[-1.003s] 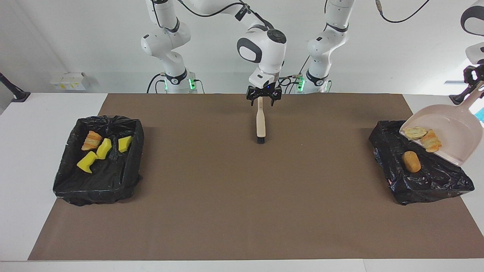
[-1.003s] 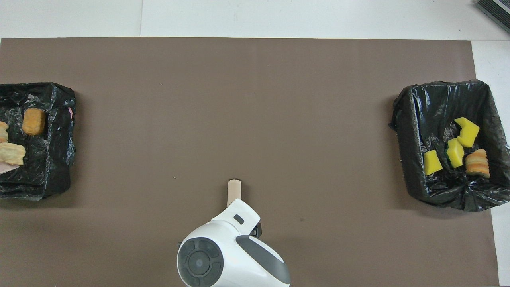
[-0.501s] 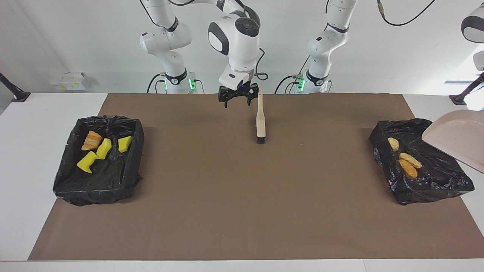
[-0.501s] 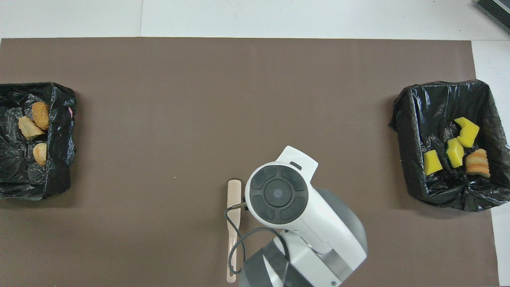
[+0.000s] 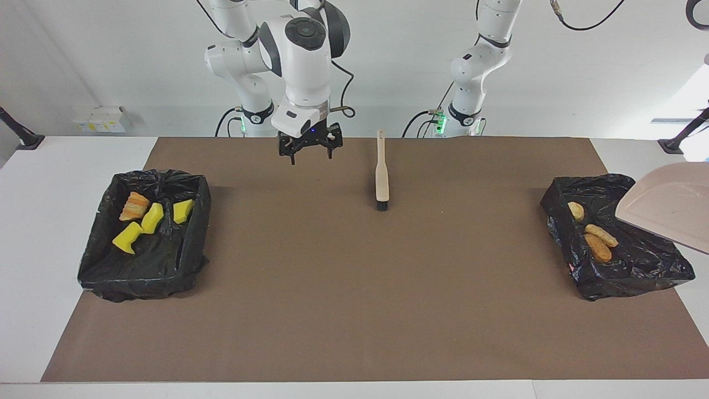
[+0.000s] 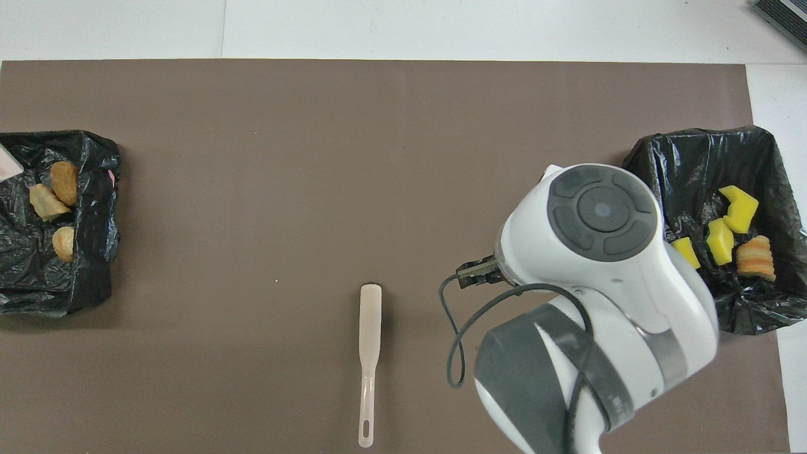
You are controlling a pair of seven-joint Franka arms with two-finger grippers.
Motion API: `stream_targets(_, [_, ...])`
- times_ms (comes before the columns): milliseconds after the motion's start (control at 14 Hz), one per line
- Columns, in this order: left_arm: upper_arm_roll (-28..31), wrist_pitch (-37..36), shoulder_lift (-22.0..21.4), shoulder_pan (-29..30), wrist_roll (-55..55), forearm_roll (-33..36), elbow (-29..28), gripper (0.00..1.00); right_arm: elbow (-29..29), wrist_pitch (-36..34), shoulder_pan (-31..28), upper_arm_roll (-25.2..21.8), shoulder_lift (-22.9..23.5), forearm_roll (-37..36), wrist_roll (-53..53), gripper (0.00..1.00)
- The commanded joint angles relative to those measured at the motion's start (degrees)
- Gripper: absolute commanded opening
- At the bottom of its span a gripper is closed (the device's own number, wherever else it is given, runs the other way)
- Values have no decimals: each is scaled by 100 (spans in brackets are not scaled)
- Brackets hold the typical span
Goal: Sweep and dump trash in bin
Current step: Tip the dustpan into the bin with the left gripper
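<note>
Right gripper (image 5: 309, 151), fingers spread and empty, hangs over the brown mat (image 5: 354, 310) beside the brush (image 5: 381, 176). Left gripper, out of view, is closed on the dustpan (image 5: 667, 208) above one bin (image 5: 637, 271). Farther: the trash (image 5: 595, 233) lies there and in the other bin (image 5: 144, 271).

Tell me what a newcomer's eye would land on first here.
Two black-lined bins sit at the mat's ends: yellow sponge pieces fill the bin at the right arm's end, bread lumps the bin at the left arm's end. A beige-handled brush lies alone mid-mat, near the robots.
</note>
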Motion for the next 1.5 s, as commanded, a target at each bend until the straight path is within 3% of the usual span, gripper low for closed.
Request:
stream_targets(0, [-149,-704,-156,-361,-1299,-166,-62,0,108,-195,-530,40,-156,145,-657,100])
stream_targets(215, [-167,-1066,-314,-1143,-2792,-323,-324,0,267,-345,-1110,-30,-147,163,-1353,100])
stream_targets(573, [-159,-944,-596,-2574,-5130,-912,-1343,0,372,-345,-1839,-30,-121,154,-1371,100])
stream_targets(788, [-168,-121,-499,-3480,-6652,-1193,-1835,0,390,-345,-2026,-100,-112,119,-1362,100])
stream_targets(860, [-168,335,-342,-3788,-6908,-1325,-1942,0,486,-354,-1895,-396,-103,128,-1354,100])
stream_targets(1074, [-159,1408,456,-4710,-8023,-1388,-1908,0,680,-389,-790,-1898,-50,233,-1371,100])
stream_targets(1218, [-141,2173,1071,-5186,-8831,-1300,-1820,0,960,-677,-742,-2051,-42,338,-1371,100])
stream_targets(1433, [-150,2326,1425,-5486,-9371,-1054,-1687,0,1059,-838,-752,-2052,-85,444,-1293,100])
